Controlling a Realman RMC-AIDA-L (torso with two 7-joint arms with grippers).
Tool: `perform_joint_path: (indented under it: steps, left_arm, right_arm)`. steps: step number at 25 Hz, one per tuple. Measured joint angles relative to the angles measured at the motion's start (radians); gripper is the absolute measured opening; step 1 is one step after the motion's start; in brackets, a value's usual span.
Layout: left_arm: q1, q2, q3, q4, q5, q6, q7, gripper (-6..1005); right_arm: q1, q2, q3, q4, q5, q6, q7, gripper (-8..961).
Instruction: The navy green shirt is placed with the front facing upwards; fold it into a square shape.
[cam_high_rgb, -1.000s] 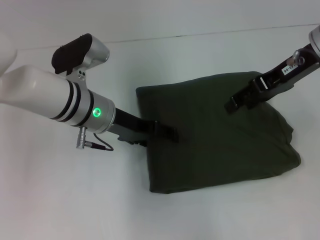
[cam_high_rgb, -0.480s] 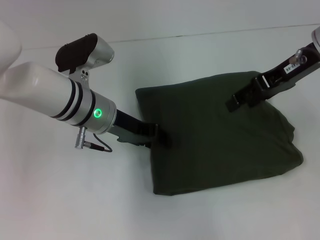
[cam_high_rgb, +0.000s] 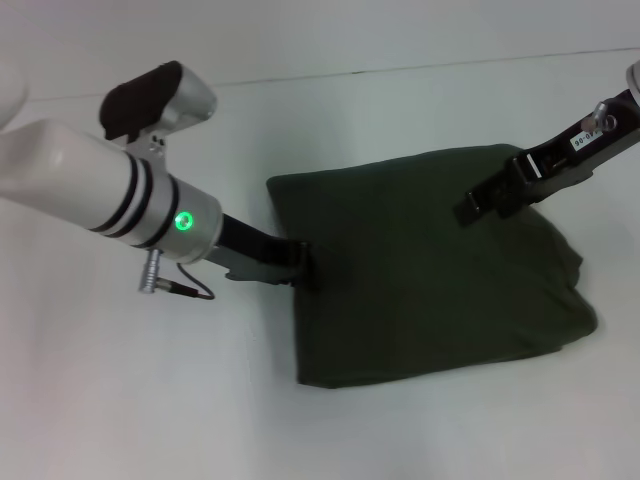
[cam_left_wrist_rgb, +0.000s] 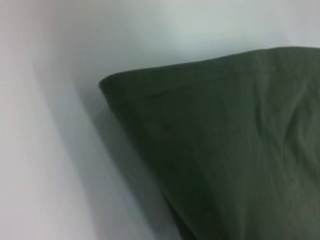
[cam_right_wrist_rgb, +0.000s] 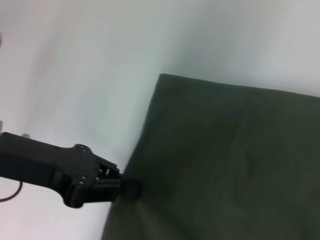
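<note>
Since a second ago, my left gripper (cam_high_rgb: 303, 268) has drawn back from over the cloth to the left edge of the folded dark olive-green cotton shirt (cam_high_rgb: 430, 265), and that edge has shifted slightly leftward with it; my right gripper (cam_high_rgb: 470, 210) has barely moved.

From the head view, the shirt lies folded into a rough rectangle on the plain white counter (cam_high_rgb: 150, 400), toward the right side and about midway between near and far edges. Its lettering does not show. My left gripper's tip meets the shirt's left edge, partly lost in the dark fabric, so I cannot tell whether it is clenched or released. My right gripper hangs over the far right part of the shirt, its tip low over the cloth; I cannot tell its state or whether it touches.

My left wrist view shows one folded corner of the shirt (cam_left_wrist_rgb: 235, 140) lying on the counter (cam_left_wrist_rgb: 60, 150), with a stitched hem along the edge.

My right wrist view shows the shirt (cam_right_wrist_rgb: 235, 160) flat, and my left gripper (cam_right_wrist_rgb: 131, 189) pressed against its edge.
</note>
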Motion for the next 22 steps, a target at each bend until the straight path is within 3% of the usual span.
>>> perform_joint_path:
  steps: [5, 14, 19, 22]
  left_arm:
    - [0.037, 0.020, -0.002, -0.042, 0.005, 0.030, -0.015, 105]
    - [0.132, 0.083, -0.004, -0.133, 0.034, 0.093, -0.066, 104]
    - [0.167, 0.128, -0.010, -0.145, 0.035, 0.109, -0.080, 103]
    - [0.175, 0.141, -0.017, -0.146, 0.046, 0.119, -0.084, 103]
  right_arm:
    - [0.000, 0.000, 0.003, 0.000, 0.000, 0.000, 0.000, 731]
    - [0.001, -0.001, 0.003, 0.000, 0.000, 0.006, 0.001, 731]
    - [0.003, -0.001, 0.003, 0.001, 0.000, 0.007, 0.002, 731]
    - [0.003, -0.001, 0.003, 0.001, 0.000, 0.008, 0.003, 732]
